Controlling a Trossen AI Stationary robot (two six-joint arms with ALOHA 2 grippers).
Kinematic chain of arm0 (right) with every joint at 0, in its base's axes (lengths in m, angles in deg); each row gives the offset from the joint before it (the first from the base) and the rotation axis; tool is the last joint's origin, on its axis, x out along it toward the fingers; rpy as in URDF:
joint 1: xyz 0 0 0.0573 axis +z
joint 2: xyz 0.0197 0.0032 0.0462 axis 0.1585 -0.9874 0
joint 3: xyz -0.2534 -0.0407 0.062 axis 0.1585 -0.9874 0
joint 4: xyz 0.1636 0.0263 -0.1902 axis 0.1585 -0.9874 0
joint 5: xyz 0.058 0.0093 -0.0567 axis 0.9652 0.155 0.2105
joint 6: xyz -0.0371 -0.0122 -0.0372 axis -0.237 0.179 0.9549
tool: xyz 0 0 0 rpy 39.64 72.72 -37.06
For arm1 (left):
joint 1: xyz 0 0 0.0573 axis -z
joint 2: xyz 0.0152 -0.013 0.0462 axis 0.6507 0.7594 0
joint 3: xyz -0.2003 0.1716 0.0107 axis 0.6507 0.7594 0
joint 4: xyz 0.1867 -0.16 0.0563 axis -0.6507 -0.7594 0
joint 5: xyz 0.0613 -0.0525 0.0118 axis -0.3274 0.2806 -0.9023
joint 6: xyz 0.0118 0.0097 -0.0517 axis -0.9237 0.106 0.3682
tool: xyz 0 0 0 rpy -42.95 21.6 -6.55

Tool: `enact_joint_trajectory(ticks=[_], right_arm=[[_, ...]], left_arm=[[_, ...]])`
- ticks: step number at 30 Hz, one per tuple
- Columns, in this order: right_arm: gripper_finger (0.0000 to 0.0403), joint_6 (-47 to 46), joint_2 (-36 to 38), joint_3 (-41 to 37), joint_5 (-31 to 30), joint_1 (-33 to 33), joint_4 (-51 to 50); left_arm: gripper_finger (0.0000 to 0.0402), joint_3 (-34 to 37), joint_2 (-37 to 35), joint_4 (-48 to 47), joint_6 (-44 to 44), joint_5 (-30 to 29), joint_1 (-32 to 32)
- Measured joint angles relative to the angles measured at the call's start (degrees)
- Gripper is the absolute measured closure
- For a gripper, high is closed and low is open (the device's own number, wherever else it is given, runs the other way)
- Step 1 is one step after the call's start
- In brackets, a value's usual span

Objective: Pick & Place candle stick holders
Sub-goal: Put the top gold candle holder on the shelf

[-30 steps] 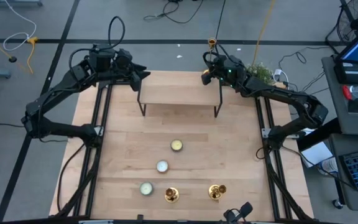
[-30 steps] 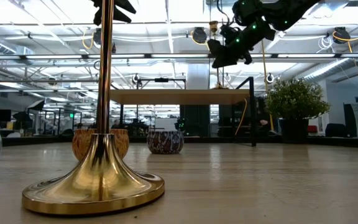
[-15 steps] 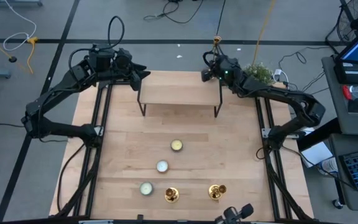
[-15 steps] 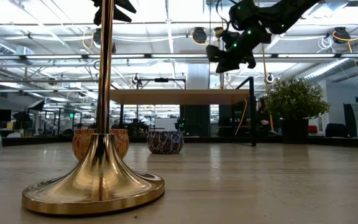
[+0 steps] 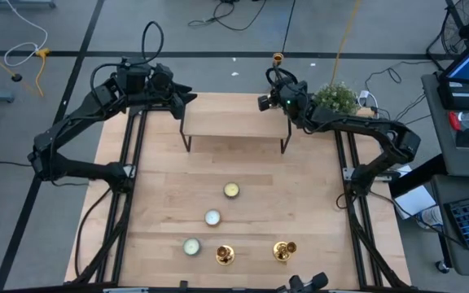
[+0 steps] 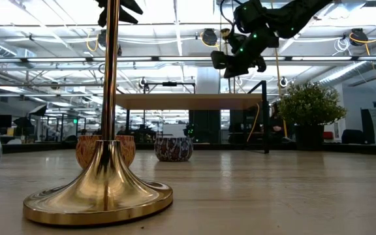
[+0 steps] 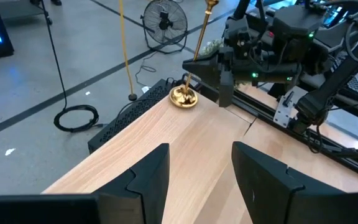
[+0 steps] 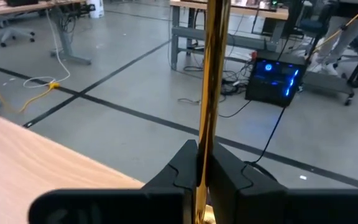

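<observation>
High view first: the right gripper sits at the far right corner of the raised shelf, jaws clamped on the slim stem of a holder. Left wrist view shows that holder's round base resting on the shelf corner, stem leaning slightly. Across the shelf, the left gripper hovers at the far left corner, jaws apart and holding nothing. Down on the surface, two more holders stand near the front edge, well apart from the shelf. Three candles run in a diagonal line just beside them.
</observation>
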Motion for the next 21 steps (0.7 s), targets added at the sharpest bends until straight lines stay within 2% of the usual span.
enact_joint_trajectory(ticks=[5,10,21], right_arm=[[0.0389,-0.35,0.0,0.0,-0.15,-0.02,-0.04],[0.0388,-0.39,0.02,0.0,-3.02,0.02,-0.22],[0.0388,-3.97,0.05,-1.58,-3.05,0.02,-0.25]], left_arm=[[0.022,0.0,0.0,-0.01,-0.07,0.0,-0.01],[0.022,0.0,0.0,0.01,-0.07,0.02,0.0],[0.022,0.0,0.0,0.01,-0.07,0.09,0.0]])
